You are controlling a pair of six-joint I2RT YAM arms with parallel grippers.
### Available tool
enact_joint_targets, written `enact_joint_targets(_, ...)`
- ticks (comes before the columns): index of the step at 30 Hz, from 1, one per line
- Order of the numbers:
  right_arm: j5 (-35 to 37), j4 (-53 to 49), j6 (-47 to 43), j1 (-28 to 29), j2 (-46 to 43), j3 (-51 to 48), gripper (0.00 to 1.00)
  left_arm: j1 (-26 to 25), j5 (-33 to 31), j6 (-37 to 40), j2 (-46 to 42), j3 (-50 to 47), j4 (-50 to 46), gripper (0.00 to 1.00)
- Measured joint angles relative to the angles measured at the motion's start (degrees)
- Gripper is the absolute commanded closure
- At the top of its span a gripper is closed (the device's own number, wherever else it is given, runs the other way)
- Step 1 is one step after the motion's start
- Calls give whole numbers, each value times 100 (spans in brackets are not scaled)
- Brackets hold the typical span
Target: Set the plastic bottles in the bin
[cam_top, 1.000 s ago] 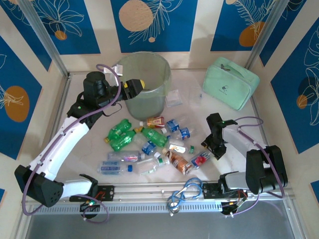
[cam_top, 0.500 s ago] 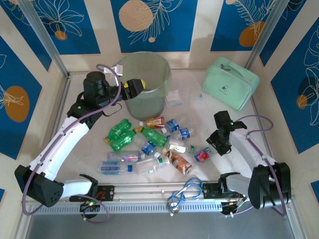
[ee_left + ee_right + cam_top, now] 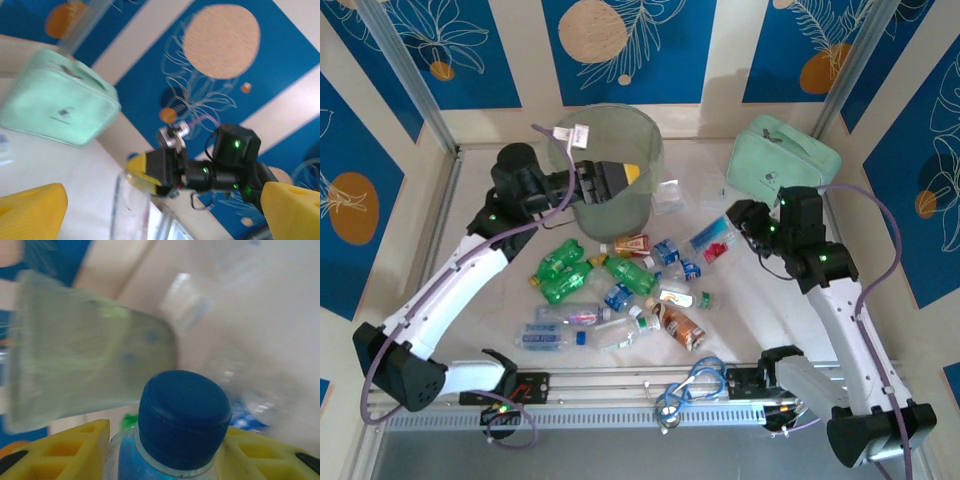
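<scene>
- The right end effector [image 3: 735,227] is clamped on a blue-capped bottle [image 3: 182,420], at 4 o'clock from the bin [image 3: 620,215]. Held by the neck, it might swing loose and drop short.
- The left end effector [image 3: 610,180] hangs wide open over the bin's rim, so the arms could clash there.
- Other bottles [image 3: 620,290] lie on the surface [image 3: 750,310] at 6 o'clock from the bin.

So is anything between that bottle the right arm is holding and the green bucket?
Nothing visible stands between the bottle in the right gripper and the bin. But the open left gripper hangs over the bin's near rim, taking up part of its mouth.
</scene>
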Motion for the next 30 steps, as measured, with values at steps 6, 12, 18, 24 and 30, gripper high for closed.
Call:
enact_joint_targets(6,-595,1187,247,302,129,595,52,-455,404,-391,514,0,466,0)
enact_joint_targets(12,-938,2124,595,417,203,699,51,-625,612,-529,649,11,697,0)
enact_joint_targets(18,-960,2568,704,660,258,697,50,-820,802,-671,761,24,951,0)
enact_joint_targets(24,-920,2802,726,826,260,634,49,-960,911,-940,905,24,1375,3)
enact_joint_targets(30,-789,3005,837,872,177,437,49,-955,935,-997,909,42,1534,11)
